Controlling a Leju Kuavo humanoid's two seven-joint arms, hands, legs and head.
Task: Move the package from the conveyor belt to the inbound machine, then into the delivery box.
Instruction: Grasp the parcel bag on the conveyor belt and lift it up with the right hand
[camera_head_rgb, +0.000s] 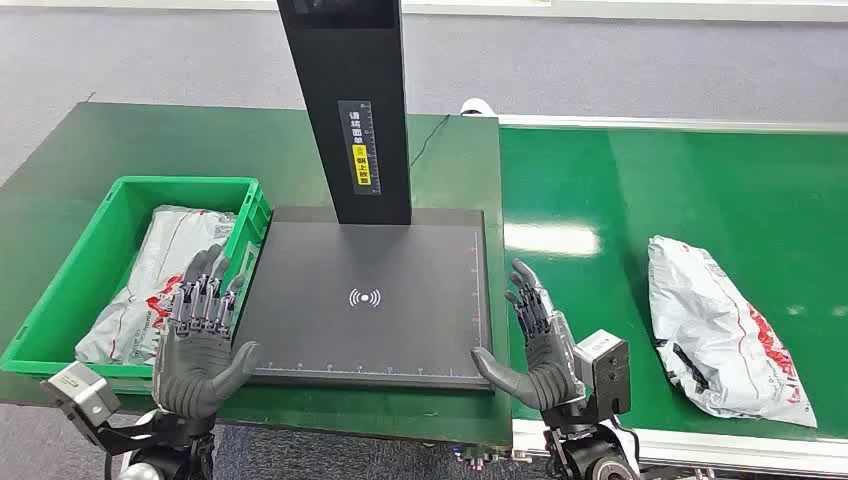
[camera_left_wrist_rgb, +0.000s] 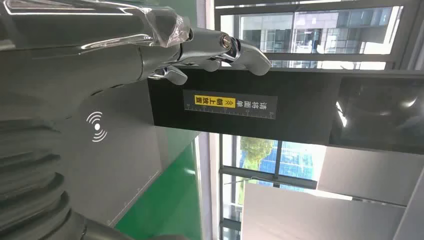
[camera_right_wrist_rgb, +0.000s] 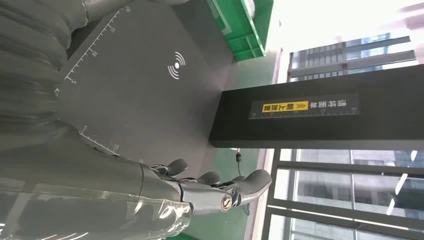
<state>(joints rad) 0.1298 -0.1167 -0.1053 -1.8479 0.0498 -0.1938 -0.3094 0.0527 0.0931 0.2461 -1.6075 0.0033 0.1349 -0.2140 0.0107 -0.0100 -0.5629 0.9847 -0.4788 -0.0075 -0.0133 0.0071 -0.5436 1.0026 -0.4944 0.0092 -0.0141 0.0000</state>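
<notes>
Left robot hand (camera_head_rgb: 200, 345) is up at the near-left corner of the scanner plate (camera_head_rgb: 370, 300), palm turned inward, fingers spread and upright, gripping nothing. Right robot hand (camera_head_rgb: 535, 345) mirrors it at the near-right corner of the plate, fingers apart, thumb pointing in toward the plate, also empty. The plate lies between the two hands with its wireless mark (camera_head_rgb: 365, 297) about midway between them; the black column (camera_head_rgb: 350, 110) with the yellow label (camera_head_rgb: 366, 148) rises from the plate's far edge, beyond both hands. The package (camera_head_rgb: 725, 325) sits on the green conveyor (camera_head_rgb: 680, 190), well off to the outer side of the right robot hand, not touched by anything. Green crate (camera_head_rgb: 70, 290) is just beyond and outboard of the left robot hand, on the bench (camera_head_rgb: 120, 140), with bagged parcels (camera_head_rgb: 150, 275) already inside. Left wrist view shows the left fingers (camera_left_wrist_rgb: 220, 47) extended ahead of the column, nothing in them. Right wrist view shows the right fingers (camera_right_wrist_rgb: 220, 192) extended beside the plate, crate corner (camera_right_wrist_rgb: 240, 25) across the plate from them.
</notes>
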